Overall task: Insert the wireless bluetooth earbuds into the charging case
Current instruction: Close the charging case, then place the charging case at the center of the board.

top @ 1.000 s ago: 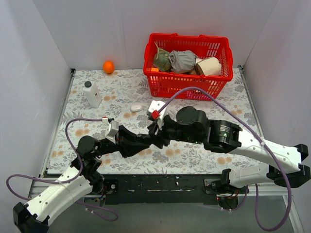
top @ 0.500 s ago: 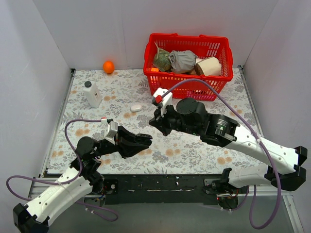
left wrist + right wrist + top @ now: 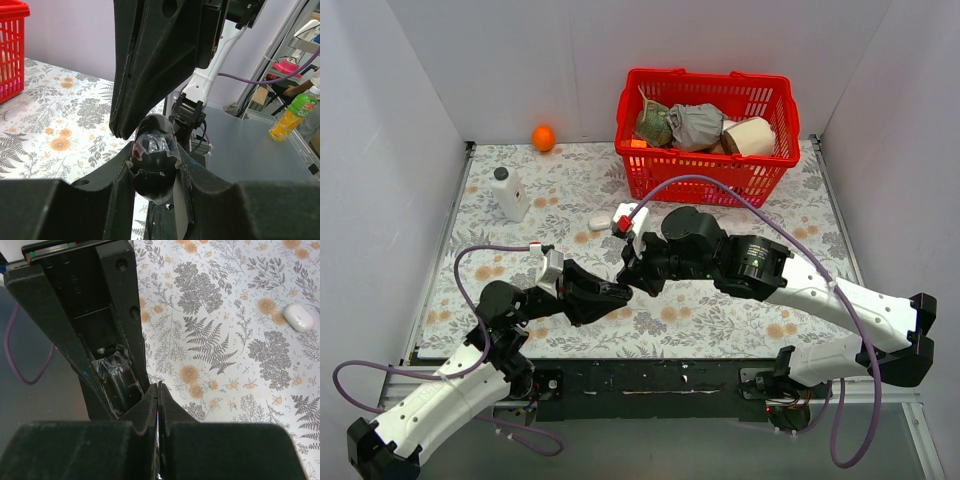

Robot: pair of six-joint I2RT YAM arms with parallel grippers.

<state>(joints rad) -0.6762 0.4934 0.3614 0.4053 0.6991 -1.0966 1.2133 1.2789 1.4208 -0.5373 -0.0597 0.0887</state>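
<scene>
Left wrist view: left gripper (image 3: 154, 172) clamps the black charging case (image 3: 155, 147), long axis pointing out of the jaws. Right gripper (image 3: 158, 390), pinched shut (nothing visible between), sits just beside the case's outer end.

Closed right gripper (image 3: 625, 282) from parted to pinched flat. Lifted it away toward 1 o'clock half a second back, then dropped it again toward 7 o'clock, parked with tips just beside black oval case (image 3: 154, 160) clamped in left gripper (image 3: 617, 291). Swung right forearm, elbow and purple cable (image 3: 720, 184) loop over toward 9 o'clock.
</scene>
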